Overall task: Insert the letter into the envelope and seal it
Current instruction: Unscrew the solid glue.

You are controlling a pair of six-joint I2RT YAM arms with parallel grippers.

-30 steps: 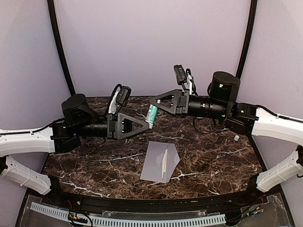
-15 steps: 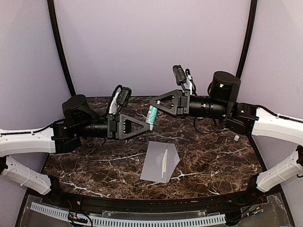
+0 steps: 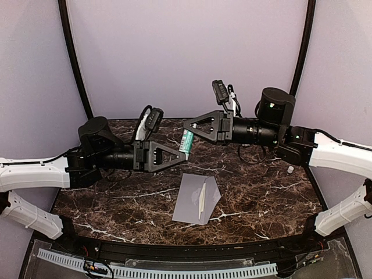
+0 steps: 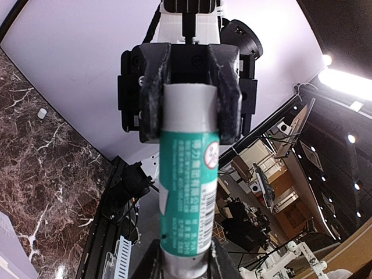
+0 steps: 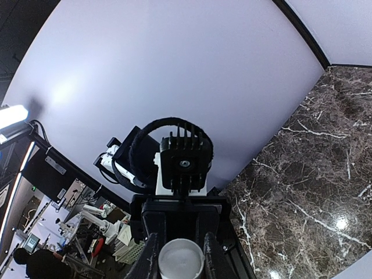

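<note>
Above a dark marble bench point(image 3: 261, 192), the left hand point(image 3: 181, 152) and right hand point(image 3: 189, 129) both clench one green-and-white labelled cylindrical tube point(image 4: 189, 192).

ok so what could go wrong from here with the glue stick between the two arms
1. The glue stick hangs in mid-air, clamped at its grey end by the right gripper. The left gripper grips the other end, but how firm its hold is can't be told. A release now might drop the stick.
2. If it falls, it could land on the grey envelope below and knock the folded letter on it askew.
</note>
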